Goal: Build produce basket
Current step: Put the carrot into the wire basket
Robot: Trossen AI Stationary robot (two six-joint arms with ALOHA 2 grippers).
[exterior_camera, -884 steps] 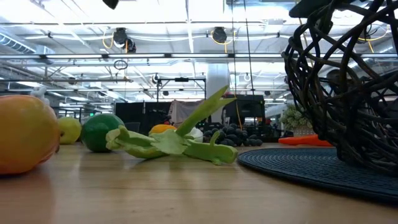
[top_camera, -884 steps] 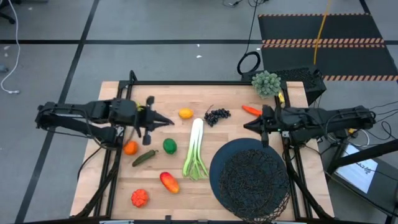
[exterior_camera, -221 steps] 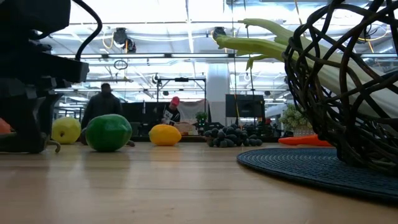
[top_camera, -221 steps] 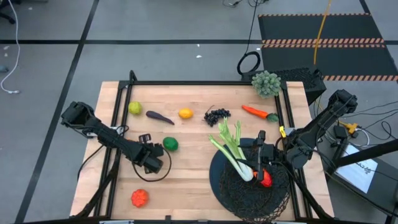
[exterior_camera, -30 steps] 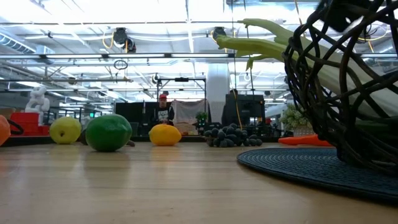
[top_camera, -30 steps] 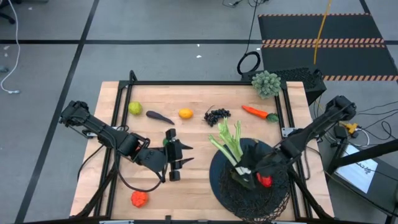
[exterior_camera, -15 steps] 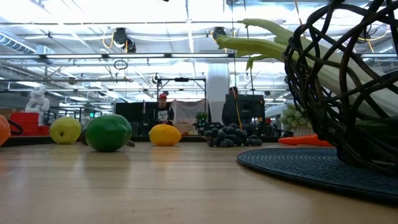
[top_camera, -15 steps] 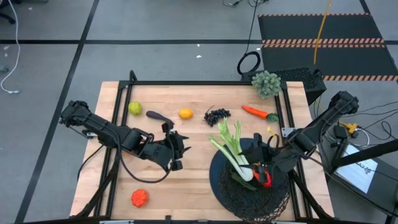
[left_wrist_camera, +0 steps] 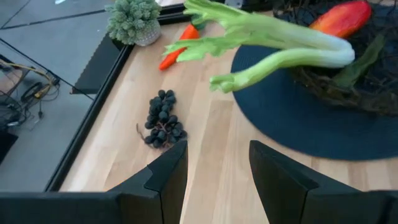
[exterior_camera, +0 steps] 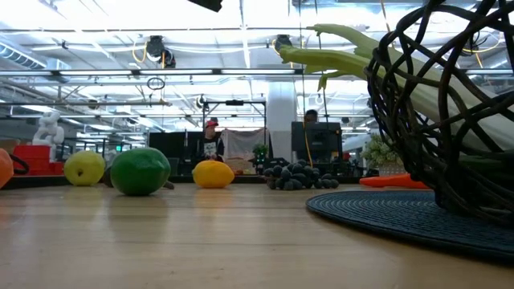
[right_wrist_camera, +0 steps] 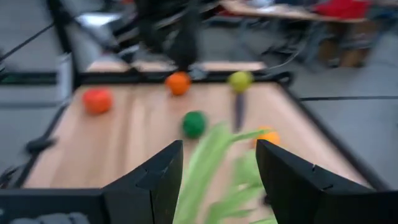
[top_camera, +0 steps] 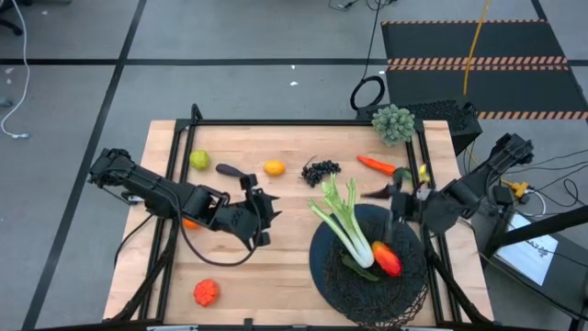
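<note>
The basket [top_camera: 367, 276] sits on a dark mat [top_camera: 323, 241] at the counter's [top_camera: 276, 267] near right. In it lie the celery [top_camera: 347, 228], its leafy end jutting over the rim, and the mango [top_camera: 386, 259]. On the counter are the grapes [top_camera: 321, 170], carrot [top_camera: 375, 165], lemon [top_camera: 274, 167], eggplant [top_camera: 234, 171] and lime [exterior_camera: 140, 170]. The left pincer [top_camera: 260, 217] hovers mid-counter, jaws parted and empty. The right pincer [top_camera: 393, 204] is above the basket's far edge, also parted and empty.
</note>
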